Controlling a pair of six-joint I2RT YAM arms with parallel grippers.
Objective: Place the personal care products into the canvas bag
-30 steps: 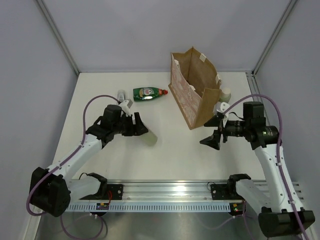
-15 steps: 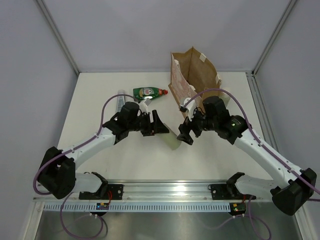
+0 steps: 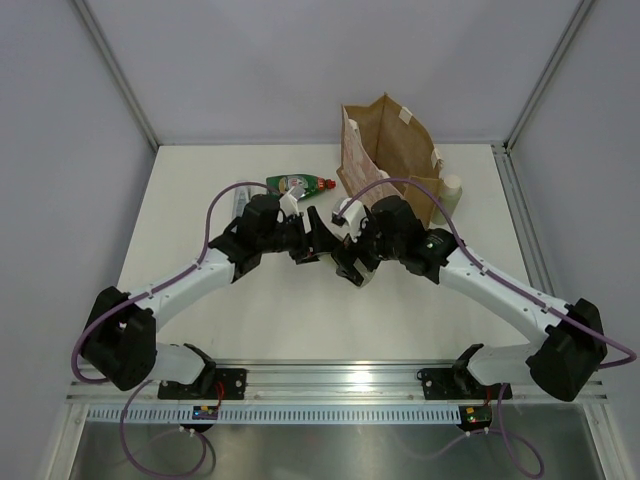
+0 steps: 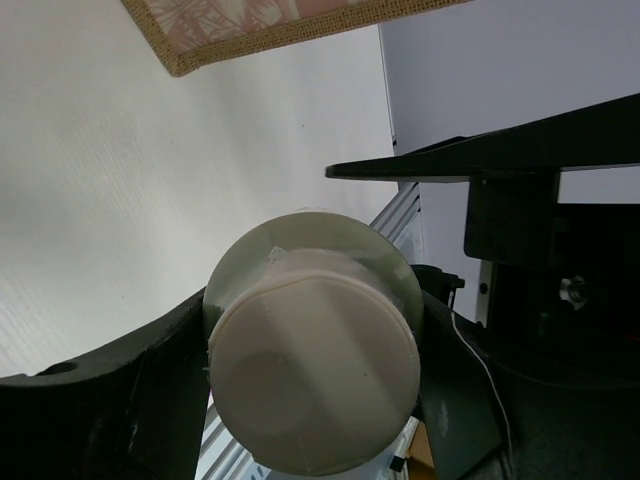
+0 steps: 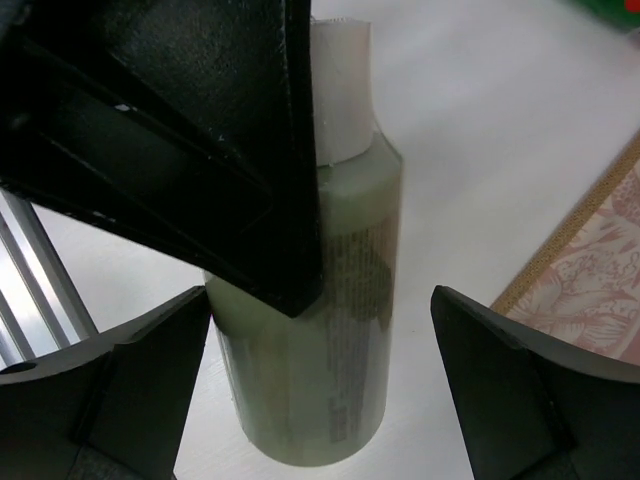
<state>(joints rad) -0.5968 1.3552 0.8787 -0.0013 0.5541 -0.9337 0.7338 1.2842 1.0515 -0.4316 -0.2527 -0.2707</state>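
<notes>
Grippers meet mid-frame: left gripper (image 3: 314, 240) clamps one cream bottle (image 5: 310, 400), cap facing its wrist camera; right gripper (image 3: 350, 263) spread wide around it. Beyond, one green bottle (image 3: 298, 184) lies crosswise, red cap rightward, near one upright canvas bag (image 3: 372, 190); second cream bottle (image 3: 450, 188) right of it. White table (image 3: 200, 300), grey walls (image 3: 300, 60).

The first bottle (image 3: 298, 184) is lying left of the canvas bag (image 3: 385, 170), the second bottle (image 3: 451, 190) is standing right, the third bottle (image 5: 320, 330) in front.

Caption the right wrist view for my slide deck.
Left gripper holds a cream bottle within the open right gripper, canvas bag at right.
</notes>
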